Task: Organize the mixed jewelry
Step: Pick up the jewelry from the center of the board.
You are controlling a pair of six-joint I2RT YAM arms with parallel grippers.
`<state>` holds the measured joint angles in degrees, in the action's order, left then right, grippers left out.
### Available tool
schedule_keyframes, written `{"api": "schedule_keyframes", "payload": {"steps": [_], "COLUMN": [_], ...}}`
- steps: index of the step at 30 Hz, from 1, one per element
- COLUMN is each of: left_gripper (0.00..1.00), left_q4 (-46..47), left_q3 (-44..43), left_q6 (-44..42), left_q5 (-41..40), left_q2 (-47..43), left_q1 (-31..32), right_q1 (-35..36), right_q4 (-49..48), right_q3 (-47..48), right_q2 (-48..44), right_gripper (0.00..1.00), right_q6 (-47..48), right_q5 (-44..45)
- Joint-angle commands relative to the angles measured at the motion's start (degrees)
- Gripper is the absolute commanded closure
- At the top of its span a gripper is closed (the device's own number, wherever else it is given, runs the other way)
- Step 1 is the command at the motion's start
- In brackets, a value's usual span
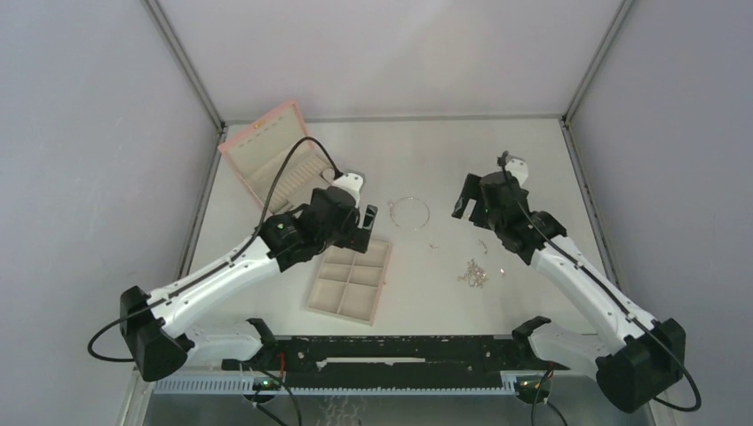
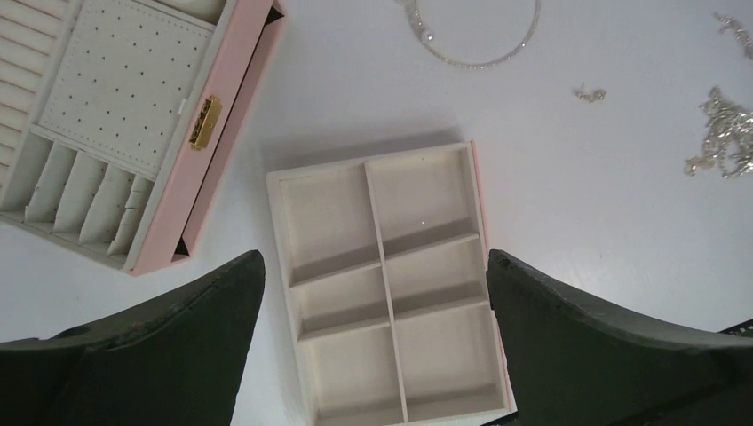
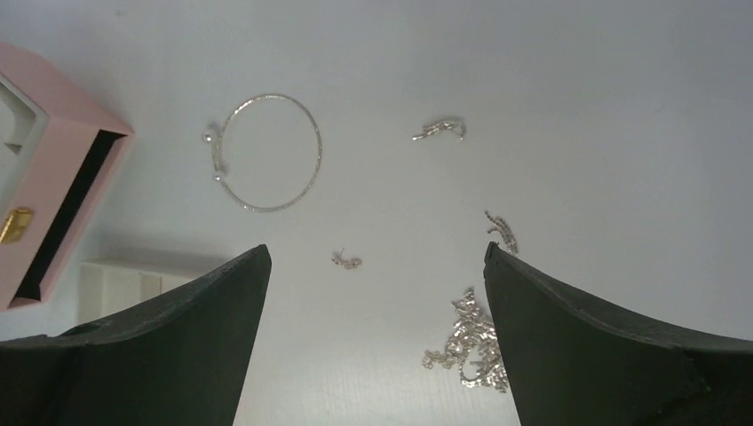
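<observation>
Both my hands are empty and spread wide. My left gripper (image 2: 375, 266) hangs over the beige tray (image 2: 278, 231), whose six compartments hold nothing that I can see. My right gripper (image 3: 377, 253) hangs over the loose silver on the table (image 1: 533, 160).

None of the jewelry is sorted yet. The thin hoop (image 3: 319, 151) lies nearest the pink box (image 2: 226, 133). A tiny earring (image 3: 346, 261) sits just below it, between my right fingers. Two short sparkly pieces (image 3: 439, 130) (image 3: 503, 231) lie further right. The tangled chain cluster (image 3: 471, 342) is near my right finger.

I judge that the first pick falls to my right hand, and the small earring is the fair start since it is already close to centred. I should line it up squarely, come straight down until my tips nearly meet the table, and close slowly (these bits are so flat that a fast pinch would flick them away).

One piece goes up at a time. The cluster will probably drape and trail when it is lifted, so it needs a high lift before it crosses to the tray.

I should give each kind its own compartment and release low inside the walls. My left hand should move aside first, because it is over the tray and in the way of the drop.
</observation>
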<state>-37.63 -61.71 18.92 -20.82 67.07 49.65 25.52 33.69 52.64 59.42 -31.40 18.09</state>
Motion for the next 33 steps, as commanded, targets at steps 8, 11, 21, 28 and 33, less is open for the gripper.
{"api": "schedule_keyframes", "payload": {"steps": [8,11,21,28,33], "left_gripper": [0.0,0.0,0.0,0.0,0.0], "left_q4": [-0.4,-0.4,-2.4,-2.7,-3.1], "left_q3": [-1.7,-0.4,0.5,0.6,1.0], "left_q6": [9.7,10.5,13.5,13.5,13.7], "left_q5": [-2.9,-2.6,-6.3,-6.7,-7.0], "left_q2": [-1.5,-3.5,-5.7,-5.9,-6.2], "left_q1": [-7.0,-9.1,-10.4,-10.4,-10.4], "right_q1": [2.5,2.7,4.5,8.3,9.9], "right_q4": [-5.1,-6.0,-2.6,3.5,4.4], "right_q3": [6.7,10.7,28.9,44.1,47.7], "right_q2": [20.0,26.0,46.4,57.8,61.8], "right_gripper": [0.1,0.34,0.61,0.57,0.52], "right_q6": [0.9,1.7,3.8,5.0,4.3], "right_q5": [-12.3,-14.6,-14.9,-14.9,-16.4]}}
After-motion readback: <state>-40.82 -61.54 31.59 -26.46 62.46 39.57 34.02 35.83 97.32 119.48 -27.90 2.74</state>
